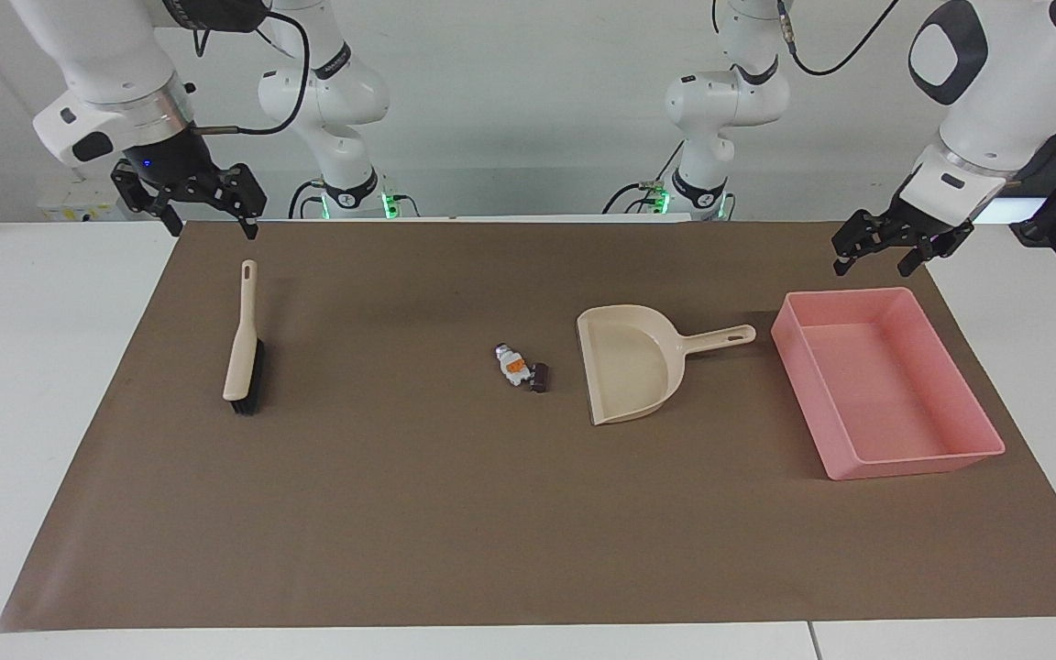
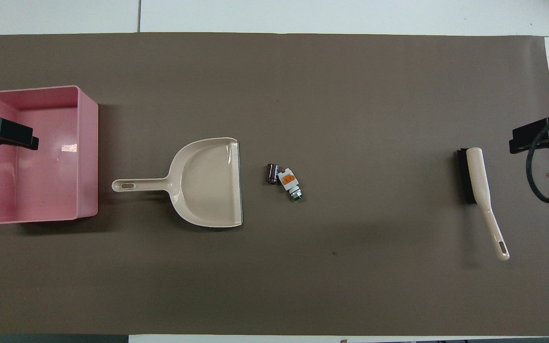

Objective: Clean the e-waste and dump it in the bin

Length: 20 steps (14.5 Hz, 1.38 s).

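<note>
Left gripper (image 1: 885, 252) open, empty, over bin (image 1: 913, 458) edge. Right gripper (image 1: 207, 209) open, empty, above brush (image 1: 242, 353) handle. E-waste (image 1: 521, 366) mid-mat between them, beside dustpan (image 1: 624, 362) mouth, path clear.

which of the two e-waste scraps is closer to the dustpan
The dark brown-black block. It lies on the mat between the dustpan's open lip and the white scrap with the orange patch, which sits toward the brush's end.
</note>
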{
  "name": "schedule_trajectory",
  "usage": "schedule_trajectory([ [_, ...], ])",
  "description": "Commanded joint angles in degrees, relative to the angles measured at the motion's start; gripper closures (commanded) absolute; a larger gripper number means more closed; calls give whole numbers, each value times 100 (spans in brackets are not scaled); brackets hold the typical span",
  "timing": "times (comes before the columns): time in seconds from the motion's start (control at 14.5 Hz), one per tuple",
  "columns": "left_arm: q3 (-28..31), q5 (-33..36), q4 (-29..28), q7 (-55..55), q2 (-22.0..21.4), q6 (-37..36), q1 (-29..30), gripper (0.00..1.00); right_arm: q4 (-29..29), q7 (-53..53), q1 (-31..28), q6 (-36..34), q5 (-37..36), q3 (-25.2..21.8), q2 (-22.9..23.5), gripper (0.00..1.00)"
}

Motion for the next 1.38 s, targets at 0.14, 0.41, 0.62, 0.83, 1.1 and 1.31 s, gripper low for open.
schedule_trajectory([
  [0.14,50,70,34,33,-25,46,-41,1,-35,-56,-43,57,-30,30,-18,0],
  [0.41,42,61,7,33,-25,63,-32,1,-306,-90,-43,92,-21,30,-123,0],
  [0.62,33,61,-10,33,-34,19,-67,1,-991,-187,-131,320,-21,-22,-448,0],
  [0.83,15,70,-150,77,-96,54,-85,2,-2761,-992,-639,1396,-21,-49,-1201,0],
  [1.1,15,61,-940,2120,-411,1001,-76,2,-4296,-1821,-1141,2288,-12,-76,-1478,1],
  [1.31,6,61,-1328,3010,-561,1337,-146,2,-5103,-1980,-1405,3391,-12,-76,-1293,1],
])
